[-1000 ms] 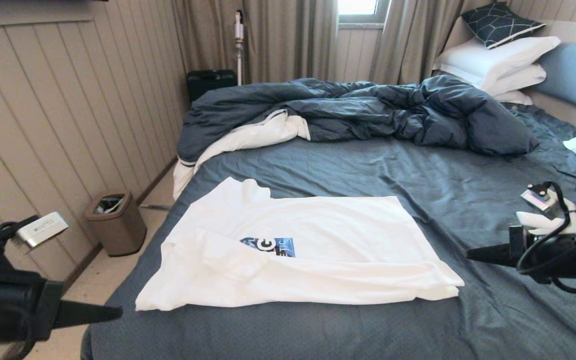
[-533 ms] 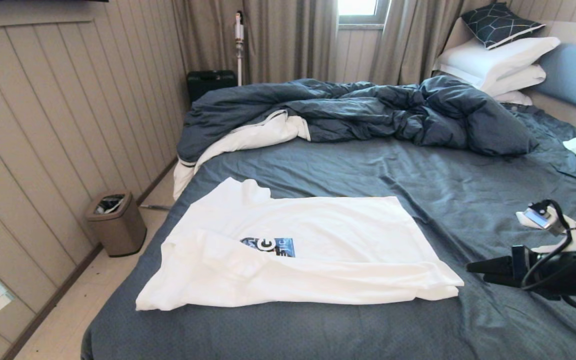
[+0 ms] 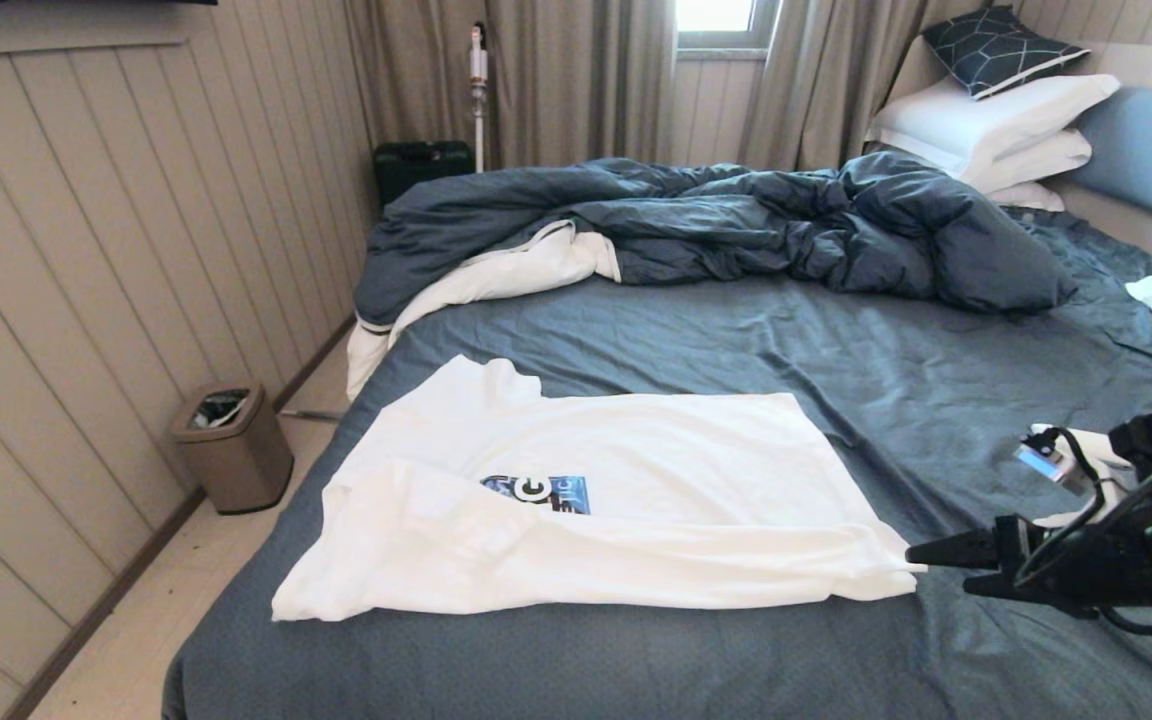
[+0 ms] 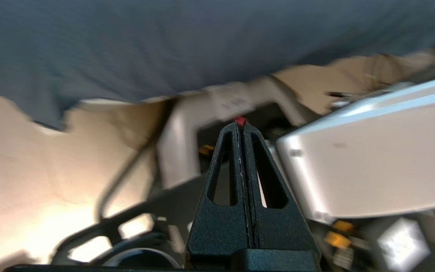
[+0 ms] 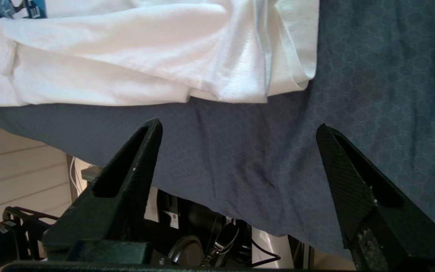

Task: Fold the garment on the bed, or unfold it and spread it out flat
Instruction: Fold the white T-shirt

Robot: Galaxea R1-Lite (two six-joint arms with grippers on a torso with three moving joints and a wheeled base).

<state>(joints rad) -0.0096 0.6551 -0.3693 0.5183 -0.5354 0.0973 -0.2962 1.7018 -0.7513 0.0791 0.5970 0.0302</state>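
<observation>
The garment (image 3: 636,450), a white T-shirt with a blue and black print, lies on the bed's dark blue-grey sheet (image 3: 736,340), its near long side folded over itself. My right gripper (image 3: 937,569) hovers low over the sheet just right of the shirt's near right corner, open. In the right wrist view the gripper (image 5: 240,124) holds nothing; only sheet (image 5: 372,75) lies between the fingers, with the garment's corner (image 5: 240,75) just ahead. My left gripper (image 4: 240,126) is shut on nothing, below the bed's edge and out of the head view.
A rumpled duvet (image 3: 716,220) lies across the far half of the bed. White pillows (image 3: 996,120) are stacked at the far right by the blue headboard (image 3: 1151,150). A brown bin (image 3: 231,445) stands on the floor by the panelled wall on the left.
My left arm has dropped out of the head view. My right gripper has opened and moved down and left, up to the shirt's near right corner.
</observation>
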